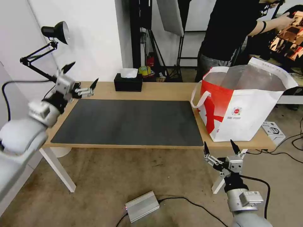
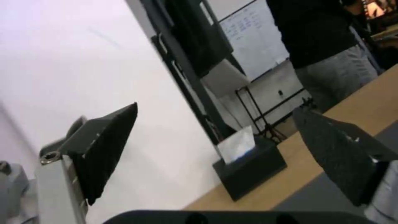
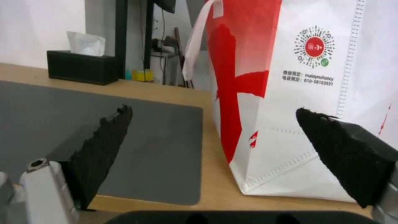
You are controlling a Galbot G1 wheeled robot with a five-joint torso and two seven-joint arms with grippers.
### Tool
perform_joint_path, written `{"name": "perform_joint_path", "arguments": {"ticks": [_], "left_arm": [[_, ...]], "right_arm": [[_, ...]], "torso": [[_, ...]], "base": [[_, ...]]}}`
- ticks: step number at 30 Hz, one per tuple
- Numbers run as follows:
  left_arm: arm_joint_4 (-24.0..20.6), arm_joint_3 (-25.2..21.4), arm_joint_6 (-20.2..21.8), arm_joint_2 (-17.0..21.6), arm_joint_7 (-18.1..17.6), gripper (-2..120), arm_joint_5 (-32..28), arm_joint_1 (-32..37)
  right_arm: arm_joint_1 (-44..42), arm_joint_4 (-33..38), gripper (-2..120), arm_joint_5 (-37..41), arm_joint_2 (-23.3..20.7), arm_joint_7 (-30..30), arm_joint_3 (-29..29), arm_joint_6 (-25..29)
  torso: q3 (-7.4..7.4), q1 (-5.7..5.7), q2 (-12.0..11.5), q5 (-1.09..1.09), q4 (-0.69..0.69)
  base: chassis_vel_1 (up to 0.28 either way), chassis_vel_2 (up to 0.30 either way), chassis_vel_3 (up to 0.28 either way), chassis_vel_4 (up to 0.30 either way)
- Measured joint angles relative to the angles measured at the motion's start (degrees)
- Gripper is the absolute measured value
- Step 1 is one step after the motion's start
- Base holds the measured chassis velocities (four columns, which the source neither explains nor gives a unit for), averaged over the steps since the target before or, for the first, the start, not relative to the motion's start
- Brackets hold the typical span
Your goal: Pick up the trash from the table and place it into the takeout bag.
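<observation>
Hovering off the tabletop's [image 1: 151, 91] left end, my left gripper [image 1: 81, 78] has its fingers spread apart and nothing between them. My right gripper [image 1: 221, 148] hovers just in front of the front edge, above tabletop height, near the right end, fingers also wide apart and empty, pointing up toward the takeout bag [image 1: 249, 107].

That bag stands upright at the tabletop's right end, its base just beside the right edge of the dark grey mat [image 1: 129, 121], mouth open and foil lining showing. I see no bowl, cup or wrapper on the mat or on the bare wood, so I judge the trash is either already inside the bag or not yet set out; I cannot see the bag's bottom to say which.

As for handling, the bag looks like smooth, paper-like material with thin walls: light, floppy, likely to buckle or slide if I press on a side panel. The white strap handle [image 1: 200, 97] drooping over its left side is the sensible place to grip, or the stiffer top rim. Any disposable bowls or lidded cup would be light and easily crushed, so I would pinch them at the rim, gently.

A black tissue box [image 1: 127, 82] sits at the back edge, left of centre, well apart from both grippers; it is not trash.
</observation>
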Motion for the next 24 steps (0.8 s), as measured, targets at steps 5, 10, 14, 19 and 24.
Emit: {"name": "perform_joint_path", "arguments": {"ticks": [5,10,14,19,24], "left_arm": [[-3.0,-3.2,0.0,-4.4,-0.9,100,1.0,6.2],[-6.1,-4.4,-0.1,-10.0,-2.5,100,2.7,12.5],[-8.3,-5.1,-0.6,-15.7,-3.6,100,5.0,17.5],[-10.7,-5.7,-1.7,-22.6,-5.0,100,7.6,23.1],[-12.0,-5.3,-3.5,-27.8,-6.6,100,11.2,27.4]], "right_arm": [[-0.2,0.5,100,0.0,0.0,0.1,0.5,0.1],[-0.3,0.9,100,-0.1,0.0,0.1,0.8,0.1],[-0.4,0.9,100,-0.2,0.0,0.1,0.7,0.1],[-0.4,0.8,100,-0.4,0.2,0.2,0.5,0.1],[-0.6,0.8,100,-0.6,0.5,0.9,0.4,0.0]], "torso": [[0.0,0.0,0.0,0.01,-0.01],[0.0,0.01,0.0,0.01,-0.01],[0.0,0.0,0.0,0.01,-0.01],[0.0,0.0,0.0,0.01,-0.01],[0.0,0.0,0.0,0.01,-0.01]], "base": [[0.0,0.0,0.0,0.0],[0.0,0.0,0.0,0.0],[0.0,0.0,0.0,0.0],[0.0,0.0,0.0,0.0],[0.0,0.0,0.0,0.0]]}}
